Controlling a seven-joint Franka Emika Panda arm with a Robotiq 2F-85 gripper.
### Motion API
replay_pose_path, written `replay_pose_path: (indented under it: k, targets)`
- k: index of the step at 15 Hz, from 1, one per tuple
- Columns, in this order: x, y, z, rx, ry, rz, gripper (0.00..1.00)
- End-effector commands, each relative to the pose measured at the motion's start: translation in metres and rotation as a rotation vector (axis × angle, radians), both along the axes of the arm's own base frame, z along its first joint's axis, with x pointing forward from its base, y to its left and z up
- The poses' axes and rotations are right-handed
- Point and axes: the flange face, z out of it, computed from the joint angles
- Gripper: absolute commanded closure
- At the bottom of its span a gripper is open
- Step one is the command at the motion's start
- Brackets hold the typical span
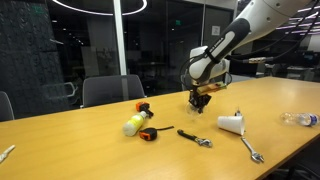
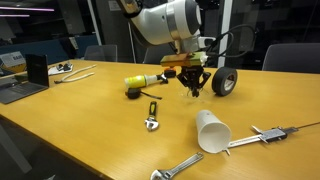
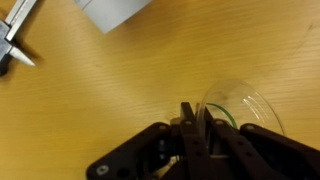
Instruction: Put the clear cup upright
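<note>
The clear cup (image 3: pixel 245 108) shows in the wrist view as a faint transparent rim and wall over the wooden table. My gripper (image 3: pixel 193 118) is shut, and its two dark fingers pinch the cup's wall between them. In both exterior views the gripper (image 1: pixel 200 98) (image 2: pixel 193 86) points down and hangs just above the tabletop near the middle of the table. The cup can be made out only faintly there. The opaque white cup (image 1: pixel 232 123) (image 2: pixel 212 132) lies on its side, apart from the gripper.
A yellow bottle (image 1: pixel 135 123) (image 2: pixel 140 81), a small wrench (image 1: pixel 195 138) (image 2: pixel 152 116), a longer wrench (image 1: pixel 251 150) (image 2: pixel 183 166) and a clear plastic bottle (image 1: pixel 300 119) lie on the table. A caliper (image 2: pixel 268 134) (image 3: pixel 14 42) lies by the white cup. A black roll (image 2: pixel 224 82) stands there too, and a laptop (image 2: pixel 24 82) stands further off.
</note>
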Motion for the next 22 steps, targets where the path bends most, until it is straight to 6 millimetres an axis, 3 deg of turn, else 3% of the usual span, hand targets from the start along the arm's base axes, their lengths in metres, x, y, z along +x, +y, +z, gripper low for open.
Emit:
replay_pose_path:
  k: [1,4,8,17,22]
  targets:
    - [0.0,-0.016,0.026,0.185,0.108,-0.014,0.9]
    - [-0.002,-0.031,0.039,0.3,0.201,-0.051,0.9]
    - [-0.003,-0.044,0.038,0.375,0.293,-0.101,0.9]
    - [-0.005,-0.041,-0.001,0.497,0.378,-0.154,0.9]
    - [-0.003,-0.042,-0.002,0.509,0.395,-0.166,0.9]
